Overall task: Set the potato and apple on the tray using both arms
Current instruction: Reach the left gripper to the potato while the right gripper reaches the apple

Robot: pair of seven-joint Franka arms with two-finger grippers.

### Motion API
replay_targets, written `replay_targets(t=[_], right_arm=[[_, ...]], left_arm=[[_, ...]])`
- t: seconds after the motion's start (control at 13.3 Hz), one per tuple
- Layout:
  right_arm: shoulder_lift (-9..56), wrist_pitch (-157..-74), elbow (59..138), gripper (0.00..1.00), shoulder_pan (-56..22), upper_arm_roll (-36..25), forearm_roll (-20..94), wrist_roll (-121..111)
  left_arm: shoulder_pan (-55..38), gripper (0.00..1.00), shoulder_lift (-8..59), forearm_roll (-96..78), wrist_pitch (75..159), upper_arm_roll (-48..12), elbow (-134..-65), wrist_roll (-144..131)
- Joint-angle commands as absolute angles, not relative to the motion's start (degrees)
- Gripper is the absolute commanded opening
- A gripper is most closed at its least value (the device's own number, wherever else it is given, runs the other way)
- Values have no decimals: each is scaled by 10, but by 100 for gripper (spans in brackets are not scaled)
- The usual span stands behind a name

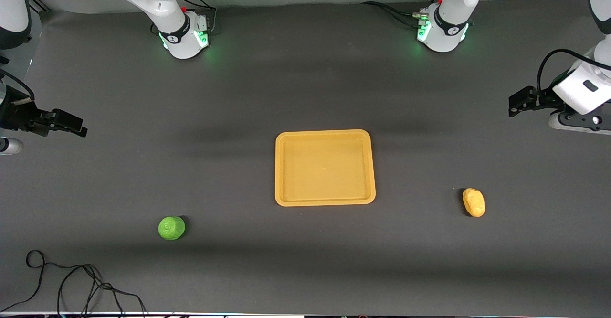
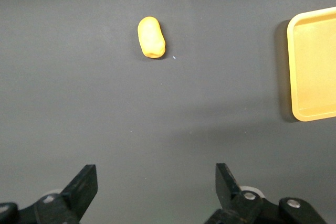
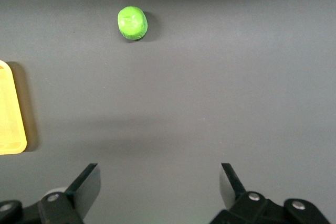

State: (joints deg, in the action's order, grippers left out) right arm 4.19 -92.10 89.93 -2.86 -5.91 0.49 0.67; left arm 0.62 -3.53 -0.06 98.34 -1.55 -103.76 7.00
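The right gripper (image 1: 79,129) is held spread above bare table at the right arm's end; the apple (image 1: 171,227) is seated nearer the front camera. The tray (image 1: 325,201) is centred, empty; the potato (image 1: 473,202) is located toward the left arm's end, with the left gripper (image 1: 514,104) held spread above bare table there.
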Motion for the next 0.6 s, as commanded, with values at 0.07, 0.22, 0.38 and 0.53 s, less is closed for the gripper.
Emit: replay_targets(t=[0.07,0.22,0.38,0.53], right_arm=[[31,-922,904,100,-24,-54,15,0],[31,-922,904,100,-24,-54,16,8],[32,-922,904,100,-24,-54,15,7],[33,-923,905,100,-26,-54,16,1]], left_arm=[[5,100,-33,5,993,-14,-1042,73],[5,100,-32,5,993,-14,-1042,74],[6,100,-20,5,1011,-14,-1043,73],[6,100,5,5,1044,-14,-1043,71]])
